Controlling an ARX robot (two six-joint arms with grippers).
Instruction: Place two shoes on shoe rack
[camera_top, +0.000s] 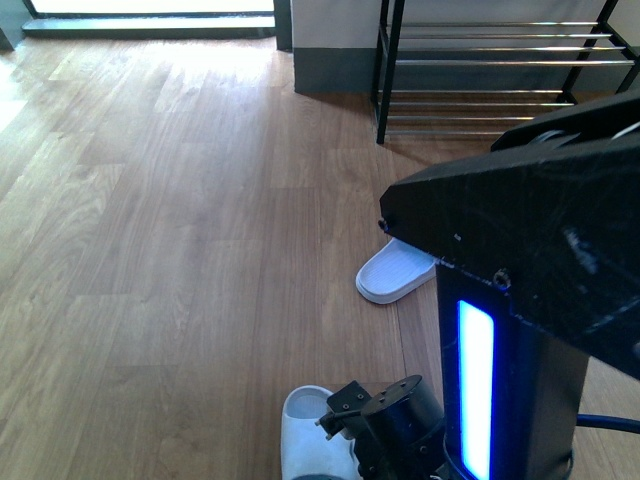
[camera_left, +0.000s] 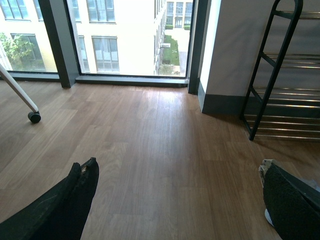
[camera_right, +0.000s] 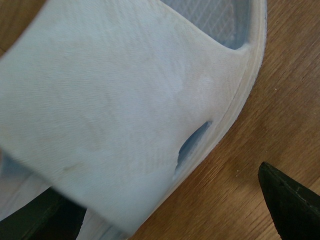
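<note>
Left pincer (camera_left: 177, 162): open wide, with one dark finger at each lower corner of the left wrist view and nothing between them. It is held low and looks along the wooden floor (camera_top: 180, 250) toward a window.
Right pincer (camera_right: 160, 190): open and astride a pale slide's strap (camera_right: 125, 100), which fills the right wrist view. The finger (camera_right: 287, 205) at lower right hangs clear of the sole edge, over bare floor. The finger at lower left is partly covered by the strap, and contact cannot be told.
Black arm housing (camera_top: 540, 240): carries a lit blue strip, fills the right side of the front view and hides one end of the far slide.
Jointed arm piece (camera_top: 390, 420): at bottom centre of the front view, just beside the near slide. It belongs to the right arm.
Far slide (camera_top: 390, 272): on the floor at centre right, well short of the rack.
Near slide (camera_top: 305, 425): on the floor at the bottom edge.
Shoe rack (camera_top: 500, 62): upper right of the front view, standing against the wall.
</note>
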